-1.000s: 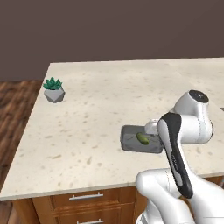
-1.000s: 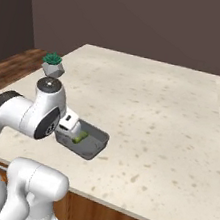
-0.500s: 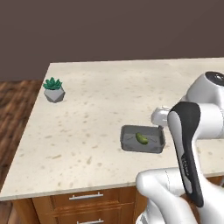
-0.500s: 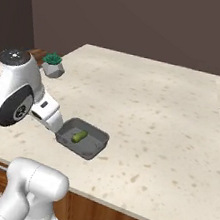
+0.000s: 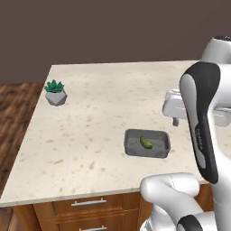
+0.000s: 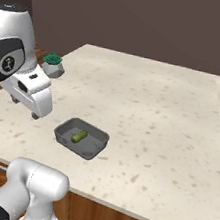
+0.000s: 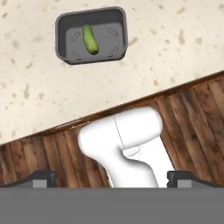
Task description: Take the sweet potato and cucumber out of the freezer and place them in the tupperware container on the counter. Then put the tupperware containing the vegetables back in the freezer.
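On the counter (image 5: 90, 117), one tupperware container (image 5: 133, 149) holds one cucumber (image 5: 145, 142); pincer (image 7: 112, 177) spread wide, empty.

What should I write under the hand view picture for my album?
A green cucumber lies in the grey tupperware container on the speckled counter.

The wide beige speckled stone counter (image 5: 103, 103) over brown wooden drawers is carrying 2 things. A shallow dark grey rectangular tupperware container (image 5: 131, 146) is sitting near its front edge. A faceted light grey pot with a spiky green succulent (image 5: 55, 93) is standing well apart, near its far left corner.
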